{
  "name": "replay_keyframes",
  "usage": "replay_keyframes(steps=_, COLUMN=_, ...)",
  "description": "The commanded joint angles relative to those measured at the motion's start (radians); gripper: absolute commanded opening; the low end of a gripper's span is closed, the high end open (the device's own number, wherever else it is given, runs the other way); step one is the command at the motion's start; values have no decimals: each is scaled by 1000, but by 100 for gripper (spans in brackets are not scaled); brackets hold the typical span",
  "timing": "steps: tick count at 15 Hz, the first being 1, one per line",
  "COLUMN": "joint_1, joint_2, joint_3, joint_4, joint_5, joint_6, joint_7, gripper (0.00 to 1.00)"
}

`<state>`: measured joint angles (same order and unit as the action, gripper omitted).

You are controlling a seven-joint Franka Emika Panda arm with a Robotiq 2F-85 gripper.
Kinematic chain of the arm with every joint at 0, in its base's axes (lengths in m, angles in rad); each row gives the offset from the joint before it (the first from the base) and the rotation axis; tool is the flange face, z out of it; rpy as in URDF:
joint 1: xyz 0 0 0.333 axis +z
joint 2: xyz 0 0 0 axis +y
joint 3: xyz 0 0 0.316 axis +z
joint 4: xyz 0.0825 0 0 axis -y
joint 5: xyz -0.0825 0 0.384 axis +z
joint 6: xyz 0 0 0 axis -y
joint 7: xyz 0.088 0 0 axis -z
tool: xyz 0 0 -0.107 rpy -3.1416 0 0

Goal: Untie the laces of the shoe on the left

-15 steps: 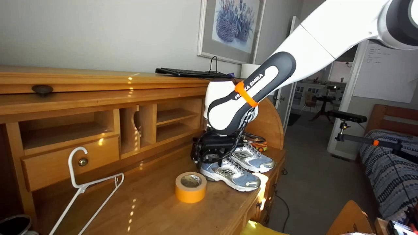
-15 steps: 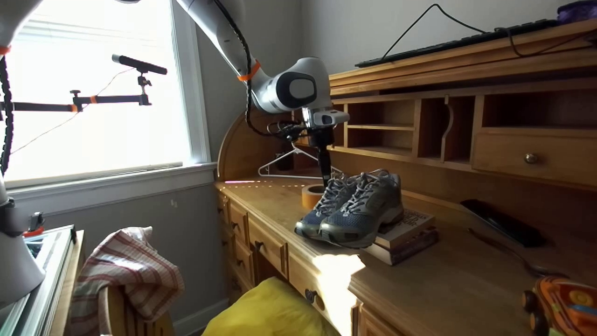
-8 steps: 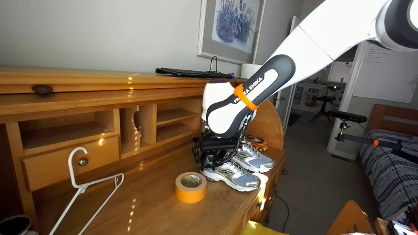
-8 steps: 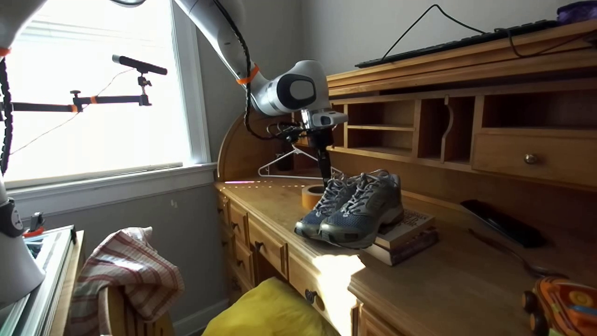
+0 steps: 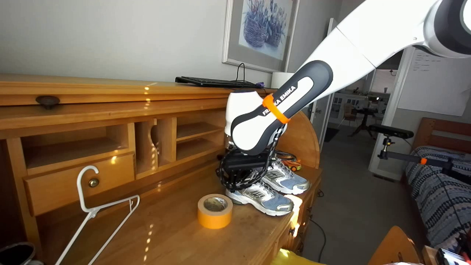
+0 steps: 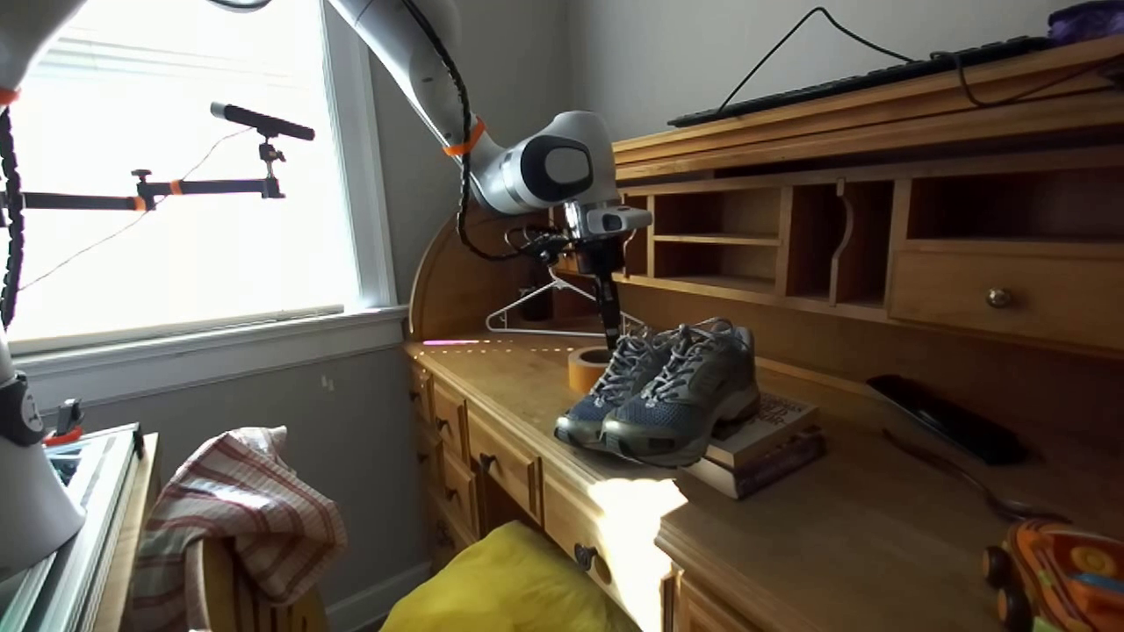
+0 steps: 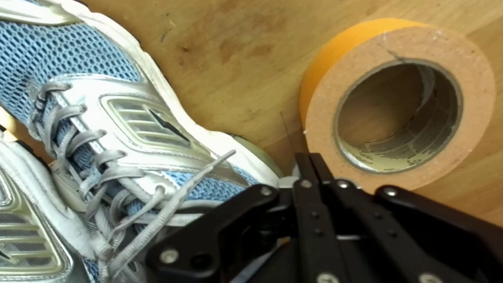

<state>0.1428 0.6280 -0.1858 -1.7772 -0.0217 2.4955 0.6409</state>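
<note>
Black claw point(image 7: 309, 156), pinched narrow, nothing visible in it, prob. to poke under lacing, hangs nr grey laces point(image 7: 123, 172) of left running shoe point(image 7: 137, 125), w/ orange tape roll point(image 7: 321, 118) just beside, shoe's toe facing worktop point(image 5: 176, 221) edge, prob. for access.

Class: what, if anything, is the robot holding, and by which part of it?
Nothing, as far as the wrist view shows: the pincer is shut, its jaws together with nothing visible between; one loose lace end lies clear.
</note>
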Motion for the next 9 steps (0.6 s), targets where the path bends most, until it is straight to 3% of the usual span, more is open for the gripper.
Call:
replay_keyframes(steps=1, joint_1=-17, joint_2=-75, joint_3=60, joint_4=-22, joint_5=-14, joint_6=-64, joint_7=-154, gripper=34)
replay_keyframes(steps=9, joint_1=-76, joint_2=-130, joint_3=135, joint_4=-1, joint_5=-35, joint_6=-207, joint_7=-561, gripper=95)
